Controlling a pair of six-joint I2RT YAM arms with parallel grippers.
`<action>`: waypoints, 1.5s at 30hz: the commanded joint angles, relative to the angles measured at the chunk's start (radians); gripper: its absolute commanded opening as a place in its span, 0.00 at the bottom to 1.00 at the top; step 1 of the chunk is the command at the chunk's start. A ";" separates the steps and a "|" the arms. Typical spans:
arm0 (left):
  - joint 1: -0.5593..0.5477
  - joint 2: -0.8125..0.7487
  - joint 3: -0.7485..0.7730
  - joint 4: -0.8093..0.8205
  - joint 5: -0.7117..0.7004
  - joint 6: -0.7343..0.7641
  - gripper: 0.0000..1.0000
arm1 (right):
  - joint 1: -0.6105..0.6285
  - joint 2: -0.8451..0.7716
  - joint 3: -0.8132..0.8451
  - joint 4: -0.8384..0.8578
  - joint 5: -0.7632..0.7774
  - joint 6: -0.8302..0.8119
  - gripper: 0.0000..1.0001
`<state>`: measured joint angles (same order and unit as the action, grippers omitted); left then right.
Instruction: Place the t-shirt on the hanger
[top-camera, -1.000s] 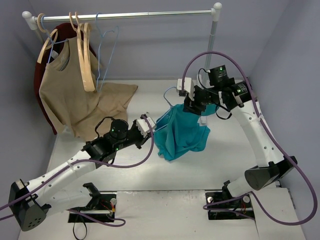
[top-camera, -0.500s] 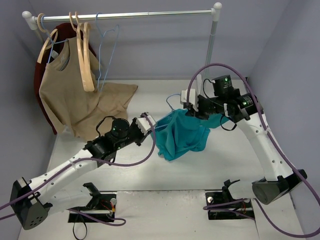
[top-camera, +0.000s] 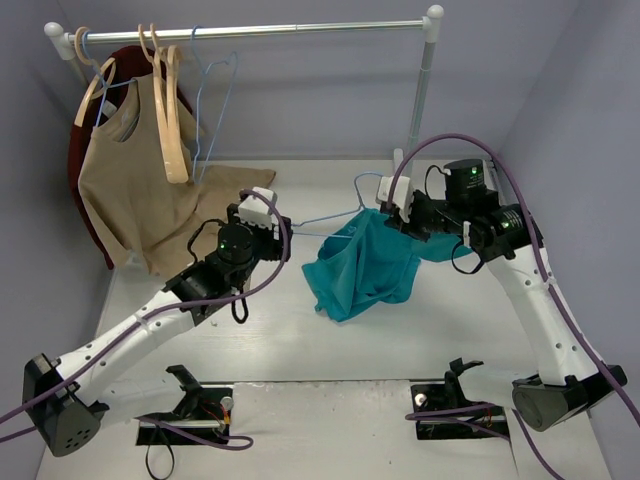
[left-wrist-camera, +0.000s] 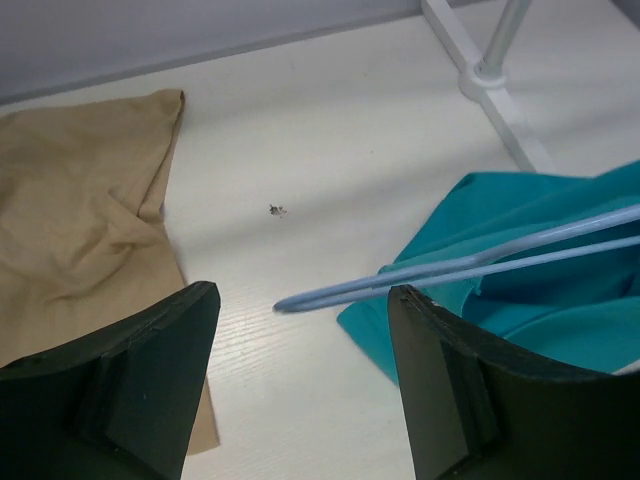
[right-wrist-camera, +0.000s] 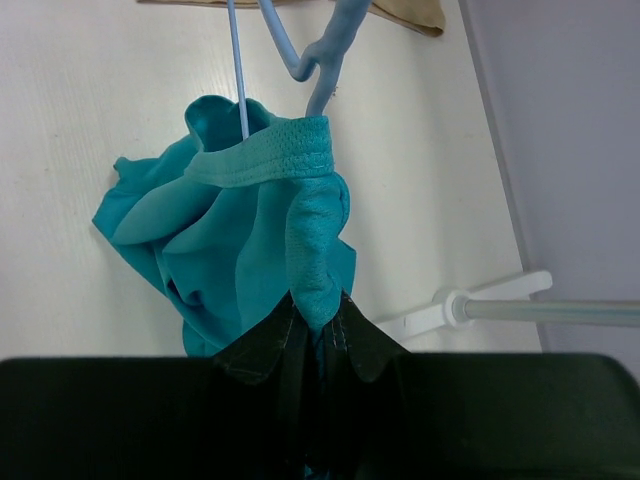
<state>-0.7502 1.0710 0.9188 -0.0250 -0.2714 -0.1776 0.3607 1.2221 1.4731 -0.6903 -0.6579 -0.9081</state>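
Pinching a fold of the t-shirt (top-camera: 365, 268) just below the neck band, the right gripper (right-wrist-camera: 318, 325) is kept closed on the cloth. The collar end is thereby held up. The rest of the garment is left bunched on the table (top-camera: 330, 350), right of centre and well apart from the tan cloth (left-wrist-camera: 80, 220).

The hanger (left-wrist-camera: 340, 292) is seen in the right wrist view with one wire running down into the neck opening and its hook standing out above the band. This hold is judged to keep the neck open and steady, so that the wire can be worked inside.

One shoulder end of the hanger sticks out of the cloth to the left. The left gripper (left-wrist-camera: 300, 310) is set with its jaws wide apart on either side of that end. No contact with the wire can be made out, and nothing is held. Whether the wide stance is meant for taking the wire cannot be settled.

The shirt is not yet spread over both shoulders of the hanger, so the task is judged partly done.
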 joint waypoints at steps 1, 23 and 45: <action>0.009 -0.057 0.037 0.027 -0.094 -0.213 0.68 | -0.012 -0.036 0.000 0.089 0.015 0.021 0.00; 0.008 -0.019 -0.291 0.452 0.021 -0.741 0.68 | -0.034 -0.030 0.015 0.097 0.044 0.034 0.00; -0.023 0.217 -0.213 0.665 0.181 -0.671 0.65 | -0.037 -0.053 -0.002 0.103 0.030 0.046 0.00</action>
<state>-0.7643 1.2926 0.6380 0.5205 -0.1081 -0.8749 0.3325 1.1984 1.4658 -0.6548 -0.6064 -0.8783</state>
